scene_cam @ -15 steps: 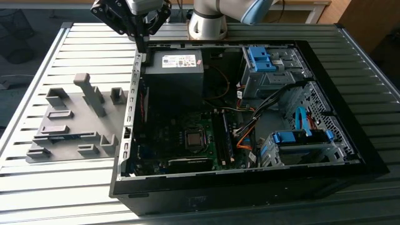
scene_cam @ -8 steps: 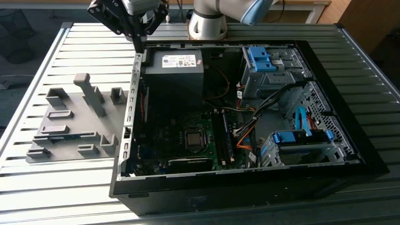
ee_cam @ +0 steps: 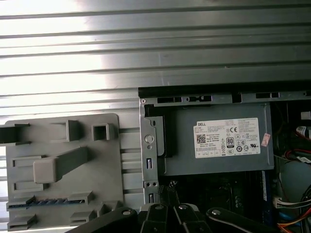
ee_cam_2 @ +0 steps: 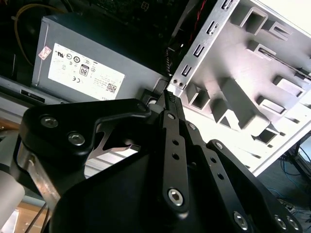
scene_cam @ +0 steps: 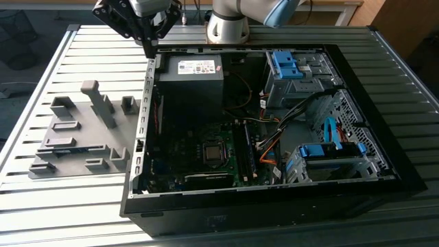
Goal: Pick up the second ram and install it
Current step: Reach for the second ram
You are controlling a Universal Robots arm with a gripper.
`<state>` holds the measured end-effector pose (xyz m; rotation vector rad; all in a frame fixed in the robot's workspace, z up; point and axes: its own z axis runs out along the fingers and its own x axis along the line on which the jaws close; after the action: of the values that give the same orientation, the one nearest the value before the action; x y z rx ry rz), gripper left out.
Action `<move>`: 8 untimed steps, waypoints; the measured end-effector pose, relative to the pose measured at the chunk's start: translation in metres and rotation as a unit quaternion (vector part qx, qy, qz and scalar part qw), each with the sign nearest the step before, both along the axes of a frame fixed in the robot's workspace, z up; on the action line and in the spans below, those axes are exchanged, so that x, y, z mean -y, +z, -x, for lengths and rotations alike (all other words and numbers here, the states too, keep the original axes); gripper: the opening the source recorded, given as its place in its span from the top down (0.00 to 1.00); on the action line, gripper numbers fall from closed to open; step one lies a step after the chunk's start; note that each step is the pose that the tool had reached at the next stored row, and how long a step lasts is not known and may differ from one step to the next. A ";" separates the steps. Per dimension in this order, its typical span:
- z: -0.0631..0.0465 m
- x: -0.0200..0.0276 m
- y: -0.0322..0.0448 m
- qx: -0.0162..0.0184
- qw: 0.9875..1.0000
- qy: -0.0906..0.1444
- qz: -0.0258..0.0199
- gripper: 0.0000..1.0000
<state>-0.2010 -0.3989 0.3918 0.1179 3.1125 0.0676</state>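
Pickup not begun, I'd judge. The ram (ee_cam: 48,201) lies slotted in the grey fixture (scene_cam: 86,136), at 9 o'clock from the case (scene_cam: 274,211) in the exterior view. Farther back, at 11 o'clock, the hand (scene_cam: 148,51) hangs empty above the case's corner, its fingers pressed together. A grasp would call for spreading them across the ram's thin edge.

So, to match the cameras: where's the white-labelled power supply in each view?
Exterior view: power supply inside the case wall, beside the gripper.
Second wrist view: power supply just beyond the gripper.
First wrist view: power supply inside the case wall.
Shared landmark: grey fixture plate outside that wall.
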 end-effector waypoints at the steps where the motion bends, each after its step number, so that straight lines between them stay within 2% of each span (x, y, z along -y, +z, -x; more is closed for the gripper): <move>1: 0.001 0.0000 0.0000 0.000 1.000 0.000 0.000 0.89; 8: 0.006 0.0000 -0.0003 0.000 1.000 0.000 0.000 0.89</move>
<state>-0.2065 -0.3990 0.3915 0.1179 3.1125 0.0676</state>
